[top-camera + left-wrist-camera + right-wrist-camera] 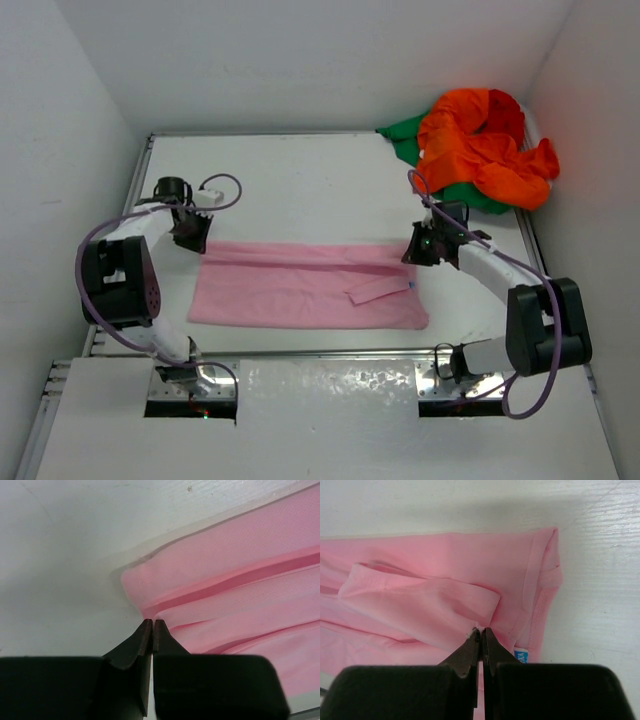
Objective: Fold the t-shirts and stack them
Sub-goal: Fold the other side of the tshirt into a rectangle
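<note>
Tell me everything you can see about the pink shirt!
The pink shirt is soft, thin cloth, folded into a long flat strip lying across the white table. One sleeve is folded on top near its right end, beside a little blue tag. The shut left gripper meets its far left corner, and the shut right gripper its far right corner.

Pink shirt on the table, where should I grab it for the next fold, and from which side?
Likely the two far corners, pinched from above at the far long edge. The pink shirt lies flat as a wide band, so only its layered edges lift. The left gripper and right gripper are shut on those corners.
</note>
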Controlling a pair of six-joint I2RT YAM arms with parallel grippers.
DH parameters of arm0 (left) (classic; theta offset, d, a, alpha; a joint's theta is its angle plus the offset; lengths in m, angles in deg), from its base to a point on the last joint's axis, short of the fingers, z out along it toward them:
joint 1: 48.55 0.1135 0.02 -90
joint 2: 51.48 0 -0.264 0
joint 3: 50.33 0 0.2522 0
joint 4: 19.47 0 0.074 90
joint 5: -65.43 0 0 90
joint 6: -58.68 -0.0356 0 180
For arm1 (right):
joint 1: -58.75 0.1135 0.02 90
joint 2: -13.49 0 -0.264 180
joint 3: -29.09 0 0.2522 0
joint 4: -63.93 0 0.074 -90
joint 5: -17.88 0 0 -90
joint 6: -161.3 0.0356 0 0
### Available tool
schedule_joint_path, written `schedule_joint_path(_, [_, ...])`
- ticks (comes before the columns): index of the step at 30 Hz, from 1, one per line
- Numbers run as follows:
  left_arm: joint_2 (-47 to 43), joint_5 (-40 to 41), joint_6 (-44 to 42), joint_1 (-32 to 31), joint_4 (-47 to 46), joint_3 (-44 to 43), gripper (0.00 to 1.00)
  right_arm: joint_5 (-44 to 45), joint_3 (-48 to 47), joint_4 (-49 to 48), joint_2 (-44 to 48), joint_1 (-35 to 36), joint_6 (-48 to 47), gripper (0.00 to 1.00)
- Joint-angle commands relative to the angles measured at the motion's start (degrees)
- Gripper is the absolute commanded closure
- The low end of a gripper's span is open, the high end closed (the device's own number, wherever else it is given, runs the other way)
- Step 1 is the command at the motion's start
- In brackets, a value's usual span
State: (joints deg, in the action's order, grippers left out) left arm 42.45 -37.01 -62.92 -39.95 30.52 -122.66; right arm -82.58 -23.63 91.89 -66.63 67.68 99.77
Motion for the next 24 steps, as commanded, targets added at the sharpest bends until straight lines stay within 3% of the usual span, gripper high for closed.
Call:
schedule_joint_path(1, [-4.45, 1.63, -1.89, -0.25, 1.04, -0.24, 1.0, 2.02, -0.51, 1.8, 3.12, 0.65, -2.01, 1.0])
schedule_joint_path(4, [-6.12, 1.9, -3.47, -0.16, 1.3, 3.27, 1.0, 1.76, 1.43, 1.28, 3.3, 1.27, -1.66, 1.0])
schedule_joint_path(8, [-5.95, 1.02, -6.72, -0.16, 4.98, 5.92, 0.75, 1.32, 3.1, 0.57, 2.51, 1.71, -0.96, 1.0])
schedule_joint_path(14, [-6.22, 0.67, -14.54, 0.45, 15.7, 0.57, 0.64, 1.32, 3.45, 0.66, 1.63, 1.71, -2.19, 1.0])
schedule_joint_path(19, [-5.16, -3.45, -18.5, 0.37, 22.57, -8.22, 0.61, 1.23, 3.19, 0.66, 1.37, 1.71, -2.45, 1.0])
schedule_joint_path(21, [-5.25, -6.71, -15.62, 0.1, 20.3, -8.67, 0.61, 1.32, 3.36, 0.57, 1.37, 1.71, -2.63, 1.0])
schedule_joint_path(24, [-3.59, -3.12, -8.96, -4.89, 12.4, -5.53, 0.62, 1.49, 3.37, 0.57, 1.37, 1.71, -2.8, 1.0])
